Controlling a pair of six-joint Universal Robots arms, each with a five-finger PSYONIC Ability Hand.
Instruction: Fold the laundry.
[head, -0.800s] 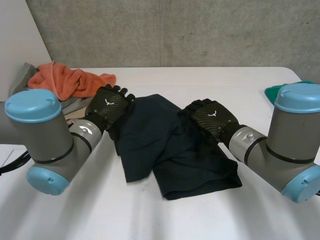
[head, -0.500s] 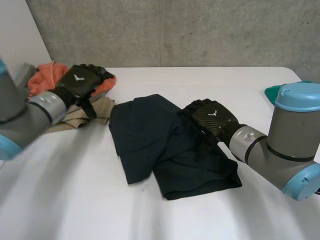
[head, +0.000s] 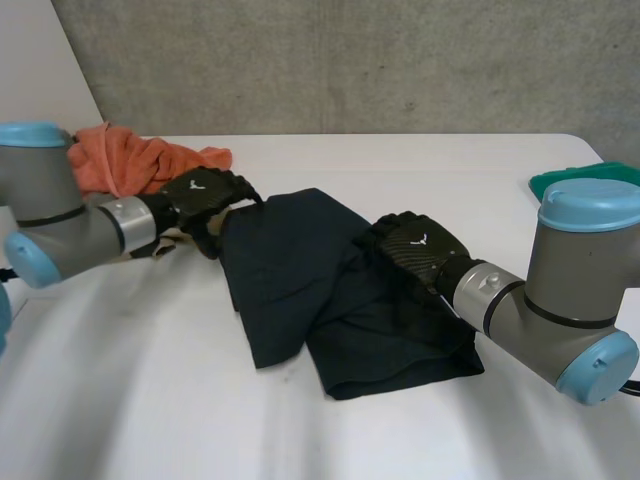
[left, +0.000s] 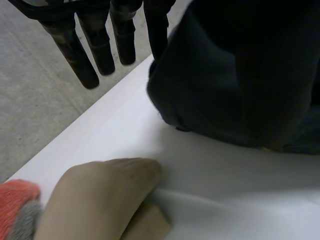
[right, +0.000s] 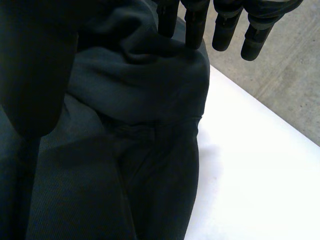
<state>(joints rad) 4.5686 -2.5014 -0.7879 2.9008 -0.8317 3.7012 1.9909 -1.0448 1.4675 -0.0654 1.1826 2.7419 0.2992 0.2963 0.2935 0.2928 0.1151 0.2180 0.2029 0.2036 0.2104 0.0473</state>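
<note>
A dark navy garment (head: 300, 280) lies crumpled in the middle of the white table (head: 450, 170). My left hand (head: 205, 190) is at its far left corner, fingers (left: 85, 55) straight and apart, hovering just beside the cloth's rolled edge (left: 210, 100) and holding nothing. On the garment's right part rests my right hand (head: 415, 245). Its straight fingers (right: 222, 30) reach over a raised fold of the dark cloth (right: 140, 125), two tips touching it without any pinch.
An orange cloth (head: 140, 160) lies at the far left. A tan cloth (left: 100, 195) sits beside it, close under my left hand. A green cloth (head: 570, 178) lies at the table's right edge. A concrete wall stands behind the table.
My left arm swung out left over the orange pile, then came back to the garment's far left corner. The right hand shifted slightly toward me on the cloth.
</note>
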